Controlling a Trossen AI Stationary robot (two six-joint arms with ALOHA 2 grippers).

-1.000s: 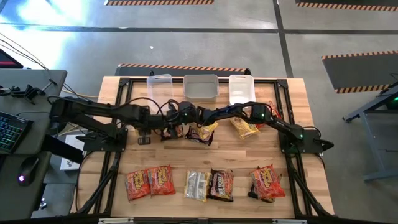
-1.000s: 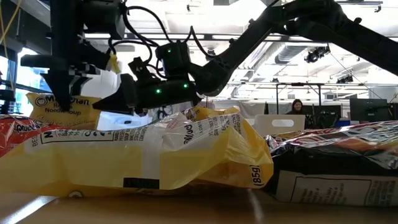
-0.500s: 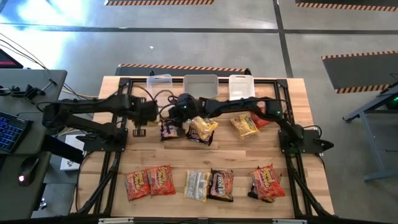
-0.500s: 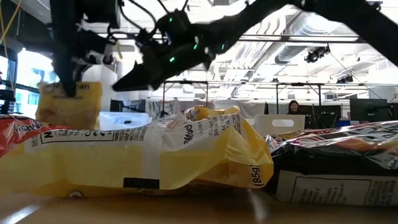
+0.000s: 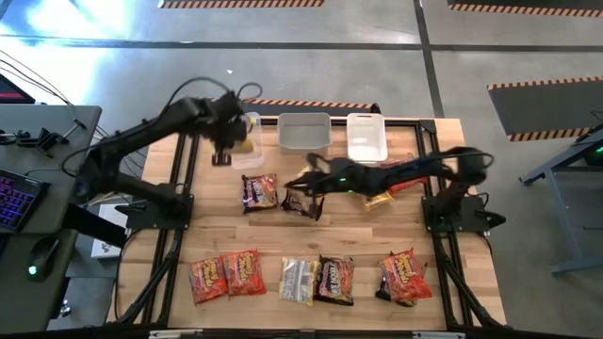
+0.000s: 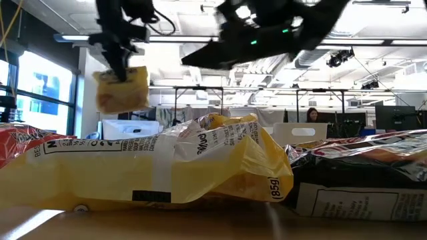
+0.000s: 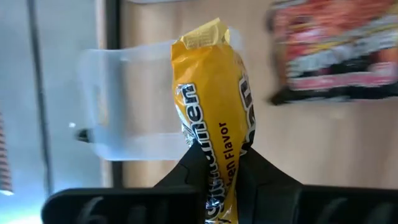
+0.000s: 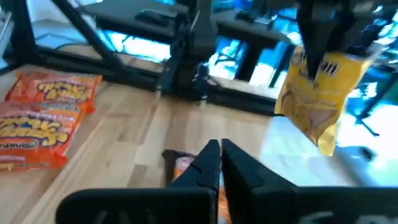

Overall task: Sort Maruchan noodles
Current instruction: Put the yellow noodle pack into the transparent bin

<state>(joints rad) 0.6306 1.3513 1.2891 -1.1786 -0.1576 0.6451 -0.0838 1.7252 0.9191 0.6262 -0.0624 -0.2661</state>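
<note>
crinkly yellow packet (image 7: pixel 214 112), hanging upright

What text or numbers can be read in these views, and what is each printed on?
"(85g)": on the yellow packet lying nearest in the low view.
"Flavor": on the yellow packet held in the left gripper, with a partly hidden word ending "men".
Print on the red-orange packets in the right wrist view is too blurred to read.

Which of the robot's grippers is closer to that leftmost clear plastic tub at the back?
The left. The left gripper hangs right over the leftmost clear rectangular plastic tub, holding a yellow crinkly noodle packet. The right gripper is shut, farther off above the table's middle.
</note>
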